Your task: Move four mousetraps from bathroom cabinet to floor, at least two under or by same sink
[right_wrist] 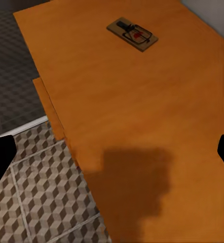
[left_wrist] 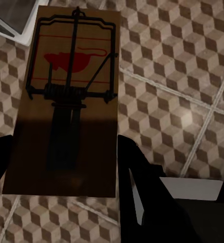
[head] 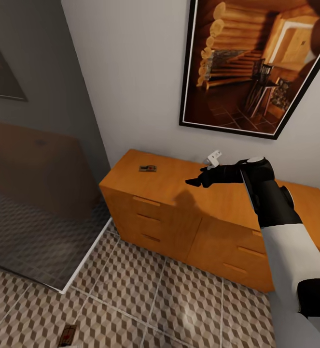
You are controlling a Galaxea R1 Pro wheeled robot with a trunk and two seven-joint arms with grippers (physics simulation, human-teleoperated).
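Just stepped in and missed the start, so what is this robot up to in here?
It is moving mousetraps from a wooden cabinet to the tiled floor. The left gripper is shut on a mousetrap just above the floor. The right gripper hovers open over the cabinet top, where another mousetrap lies near the far left corner, apart from the gripper.

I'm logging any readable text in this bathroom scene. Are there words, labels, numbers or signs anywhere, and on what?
No readable text.
Mousetrap between the left gripper's fingers: red mouse picture with red lines, no letters.
Mousetrap on the cabinet: red mark, too small.
Framed picture: log-cabin interior, no writing.
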